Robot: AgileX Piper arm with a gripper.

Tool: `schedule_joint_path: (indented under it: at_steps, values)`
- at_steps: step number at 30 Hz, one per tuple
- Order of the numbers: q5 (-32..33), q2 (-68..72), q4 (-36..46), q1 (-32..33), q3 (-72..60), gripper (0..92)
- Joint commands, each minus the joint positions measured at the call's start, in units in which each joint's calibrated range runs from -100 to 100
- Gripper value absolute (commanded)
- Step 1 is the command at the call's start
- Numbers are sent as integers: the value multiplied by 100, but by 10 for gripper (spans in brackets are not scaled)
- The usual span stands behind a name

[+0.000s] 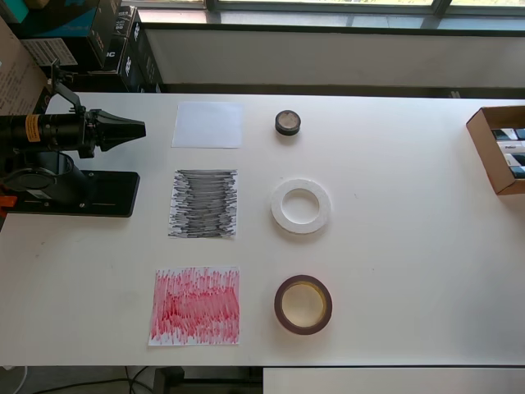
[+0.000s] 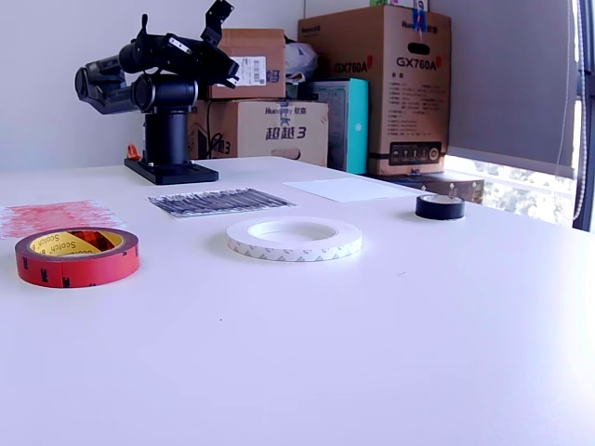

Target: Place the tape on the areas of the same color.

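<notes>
In the overhead view three sheets lie in a column: plain white (image 1: 207, 124), scribbled black (image 1: 203, 203), scribbled red (image 1: 196, 305). To their right lie the small black roll (image 1: 287, 123), the flat white ring (image 1: 301, 206) and the maroon ring with yellowish core (image 1: 303, 304). The exterior view shows the red-sided roll (image 2: 76, 256), white ring (image 2: 294, 238), black roll (image 2: 440, 206) and the sheets behind: red (image 2: 56, 216), black (image 2: 219, 201), white (image 2: 351, 189). My gripper (image 1: 135, 129) is folded back at the left, jaws together and empty, also in the exterior view (image 2: 223, 70).
The arm's black base (image 1: 78, 194) stands at the overhead view's left. An open cardboard box (image 1: 492, 148) sits at the table's right edge. Cardboard boxes (image 2: 372, 84) are stacked behind the table in the exterior view.
</notes>
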Motion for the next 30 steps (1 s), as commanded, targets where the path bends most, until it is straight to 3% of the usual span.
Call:
schedule_joint_path:
  at_steps: [1,7,16,25,30]
  values:
    - [23,-11,-17,46,-289,3]
    - [32,1149,-9,236,-1361,5]
    - [236,4367,110,244,-4232,5]
    - [768,7959,2503,346,-8167,6]
    - [1268,9475,3572,449,-9612,6]
